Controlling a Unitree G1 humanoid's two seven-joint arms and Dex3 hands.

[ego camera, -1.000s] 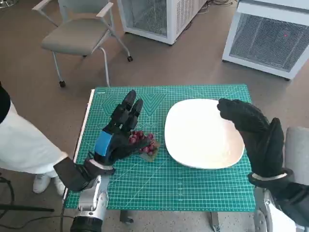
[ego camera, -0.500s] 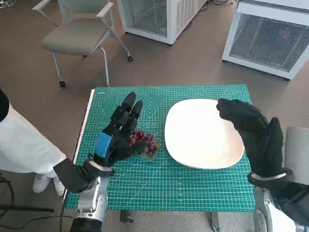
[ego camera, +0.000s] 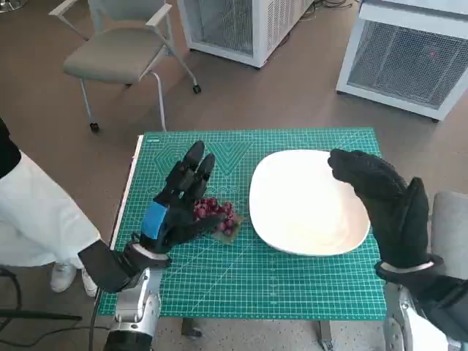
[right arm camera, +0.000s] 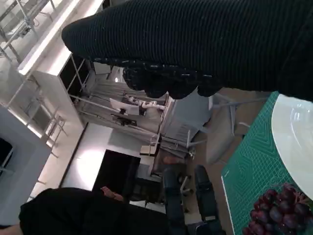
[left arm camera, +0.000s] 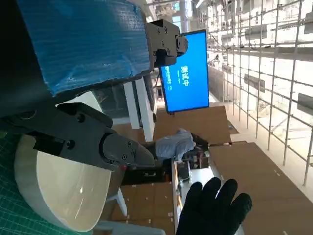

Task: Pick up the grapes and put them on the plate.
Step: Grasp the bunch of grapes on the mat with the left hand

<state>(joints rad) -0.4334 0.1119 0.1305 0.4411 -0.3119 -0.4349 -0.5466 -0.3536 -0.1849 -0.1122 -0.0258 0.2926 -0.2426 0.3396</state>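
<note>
the left hand (ego camera: 174,207) sits over the near left part of the table (ego camera: 292,289), blue tape on its back, its fingers (ego camera: 191,167) stretched toward the far edge and spread a little. the grapes (ego camera: 216,214), a dark red bunch, lie on the green cutting mat (ego camera: 256,278) just beside that hand on its plate side, and the thumb reaches along the near side of the bunch. whether any finger actually touches the fruit cannot be told from the head view; nothing is closed around it and the bunch rests on the mat. in the right wrist view the grapes (right arm camera: 279,213) show as a cluster on the mat close to the rim of the plate (right arm camera: 296,132).

the right hand (ego camera: 384,205), in the black knitted glove, hangs above the right side of the table, its fingertips over the right rim of the white plate (ego camera: 292,212). its fingers are loosely bent and hold nothing. the left wrist view catches the same glove (left arm camera: 212,208) with fingers apart, beyond the plate (left arm camera: 58,188).

the plate lies on the right half of the mat, between the grapes and the gloved hand.

past the far edge, a grey chair (ego camera: 121,51) stands on the floor to the left and 2 white cabinets (ego camera: 406,51) with mesh fronts stand to the right. a person in white clothing (ego camera: 33,219) is at the left edge of the table.
</note>
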